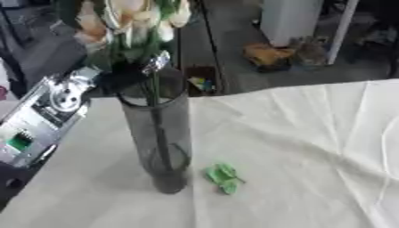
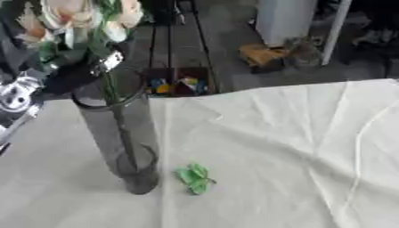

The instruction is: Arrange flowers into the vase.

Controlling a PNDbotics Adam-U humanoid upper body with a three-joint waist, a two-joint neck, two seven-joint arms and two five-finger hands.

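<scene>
Near the left side of the table stands the vase, a tall, dark, see-through cylinder, upright on the pale cloth. A flower stem already runs down inside it, slightly slanted, and its lower end looks close to the bottom of the glass. The blooms, pale cream and peach with green leaves among them, sit well above the rim, so the bunch looks to be mostly lowered in.

At the mouth of the vase is the left hand, dark, coming in from the left on a silver and black arm. It appears to be open around the stems just above the rim, though the fingers merge with the dark glass and leaves, so exactly how it sits cannot be made out. The right hand shows in neither view.

On the cloth just beside the foot of the vase, to its right and not touching it, lies a small green leafy piece, probably a bit fallen from the bunch.

Judging by this, the main placing is nearly done. What seems left is to draw the opened hand away from the stems, see that the blooms settle against the rim without tipping the vase, and perhaps deal with the loose green piece. No other flowers are visible on the table.
</scene>
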